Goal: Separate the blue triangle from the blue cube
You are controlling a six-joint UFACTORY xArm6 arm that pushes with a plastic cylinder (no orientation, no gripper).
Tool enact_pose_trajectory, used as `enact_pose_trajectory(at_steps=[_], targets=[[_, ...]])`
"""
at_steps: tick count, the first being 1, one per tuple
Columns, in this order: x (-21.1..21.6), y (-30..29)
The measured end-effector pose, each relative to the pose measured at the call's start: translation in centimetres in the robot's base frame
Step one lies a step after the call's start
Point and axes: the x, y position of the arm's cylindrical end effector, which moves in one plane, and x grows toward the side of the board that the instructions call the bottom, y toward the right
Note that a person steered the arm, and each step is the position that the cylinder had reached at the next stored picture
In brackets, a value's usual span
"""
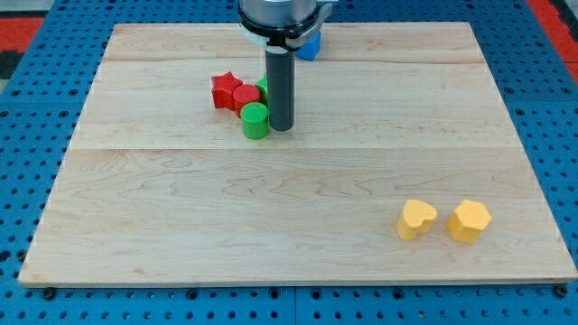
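A blue block [311, 43] shows only in part at the view's top, behind the arm's body; its shape cannot be made out, and I cannot tell the triangle from the cube. My tip [282, 125] rests on the wooden board [298, 199], just right of a green cylinder [255, 119] and well below the blue block. The rod [280, 86] rises straight up to the arm.
A red star [224, 90] and a red block [245, 97] sit left of the rod, with another green block [262, 88] partly hidden behind it. A yellow heart [415, 218] and a yellow hexagon-like block [470, 220] lie at the view's lower right.
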Motion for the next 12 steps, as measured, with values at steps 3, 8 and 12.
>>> enact_pose_trajectory(at_steps=[3,8,12], targets=[[-20.8,19.2],[-21.1,-9.0],[-18.2,-12.4]])
